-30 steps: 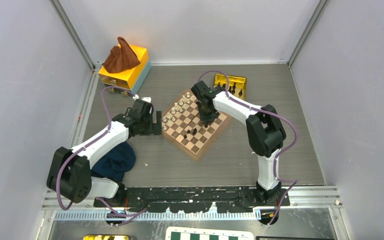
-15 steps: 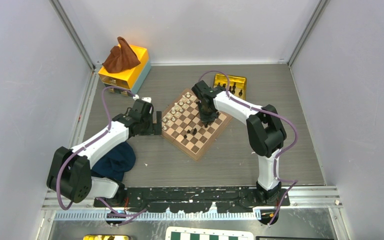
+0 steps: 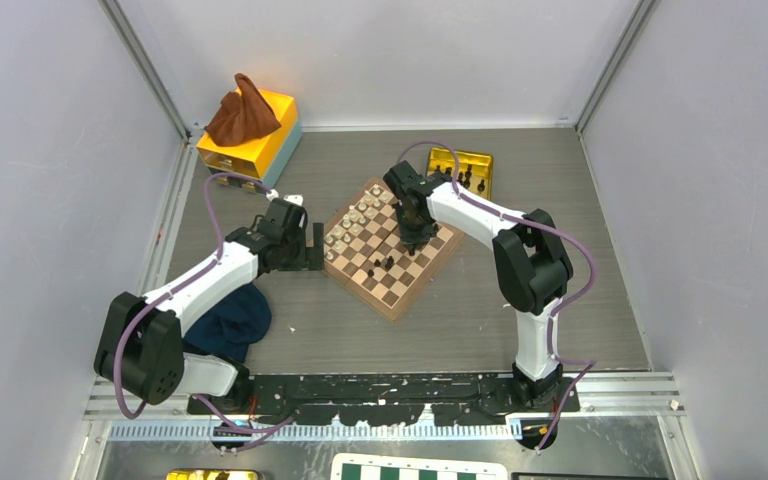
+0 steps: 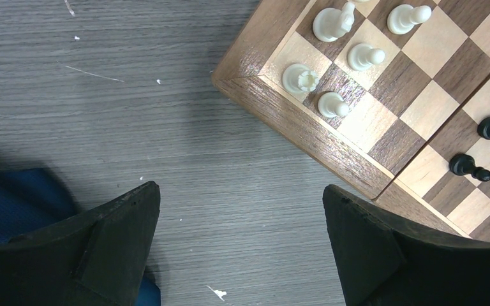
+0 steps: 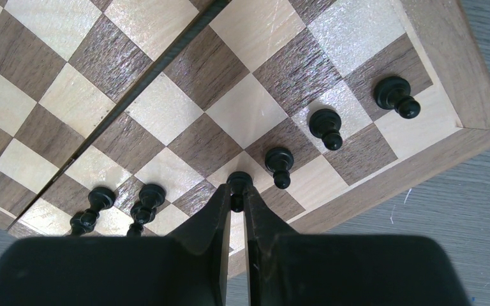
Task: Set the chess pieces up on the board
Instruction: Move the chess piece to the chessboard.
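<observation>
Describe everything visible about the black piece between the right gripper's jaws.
The small black pawn looks glossy, like lacquered wood or plastic, with a rounded head above a collar. It is pinched between the right gripper's nearly shut jaws, over the wooden chessboard near its brown rim, in line with three other black pawns. Its base shows just beyond the jaw tips, but contact with the board cannot be told.

Pretty clearly a robotics lab test cell: plain white panel walls (image 3: 380, 50), aluminium frame rails (image 3: 150, 72), grey wood-grain tabletop (image 3: 360, 330).
</observation>
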### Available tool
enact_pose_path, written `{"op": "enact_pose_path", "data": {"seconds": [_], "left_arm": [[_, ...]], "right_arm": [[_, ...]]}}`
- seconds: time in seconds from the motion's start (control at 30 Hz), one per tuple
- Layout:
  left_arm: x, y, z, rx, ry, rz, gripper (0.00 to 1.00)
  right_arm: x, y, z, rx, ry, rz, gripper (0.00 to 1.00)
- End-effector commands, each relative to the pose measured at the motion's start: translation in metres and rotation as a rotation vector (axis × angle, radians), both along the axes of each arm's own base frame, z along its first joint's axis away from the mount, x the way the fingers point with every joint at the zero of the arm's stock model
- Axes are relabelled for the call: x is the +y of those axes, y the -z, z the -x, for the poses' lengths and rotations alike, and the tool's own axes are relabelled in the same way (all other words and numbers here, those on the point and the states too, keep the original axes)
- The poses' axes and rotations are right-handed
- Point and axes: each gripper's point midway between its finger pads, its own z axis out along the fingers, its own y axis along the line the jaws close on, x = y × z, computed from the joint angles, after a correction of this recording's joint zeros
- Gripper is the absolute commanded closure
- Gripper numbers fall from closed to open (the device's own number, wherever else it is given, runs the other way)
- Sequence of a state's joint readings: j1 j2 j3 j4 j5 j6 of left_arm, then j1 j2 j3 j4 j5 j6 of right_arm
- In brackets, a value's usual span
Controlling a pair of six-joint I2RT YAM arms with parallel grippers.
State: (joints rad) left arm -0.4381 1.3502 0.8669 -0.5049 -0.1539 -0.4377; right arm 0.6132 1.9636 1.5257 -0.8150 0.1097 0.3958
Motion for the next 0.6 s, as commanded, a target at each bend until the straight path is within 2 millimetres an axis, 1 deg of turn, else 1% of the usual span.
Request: {"op": "enact_pose_path", "data": {"seconds": [0.0, 0.13, 0.2, 0.4, 0.57], "left_arm": [[-0.005, -0.007, -0.01, -0.04, 0.0, 0.03, 0.01], [-0.005, -0.007, -0.01, -0.039, 0.0, 0.029, 0.01], [-0.005, -0.007, -0.01, -0.038, 0.0, 0.028, 0.01], [-0.006, -0.007, -0.011, -0.039, 0.001, 0.03, 0.01], [-0.006, -0.007, -0.011, -0.041, 0.002, 0.03, 0.01]], "right_arm": [[0.004, -0.023, -0.006, -0.053, 0.008, -0.044, 0.82], [0.004, -0.024, -0.007, -0.059, 0.006, -0.041, 0.71], [0.003, -0.025, -0.007, -0.06, 0.007, -0.04, 0.68], [0.005, -0.032, -0.012, -0.073, 0.001, -0.038, 0.64], [0.008, -0.043, -0.015, -0.091, -0.004, -0.047, 0.64]]}}
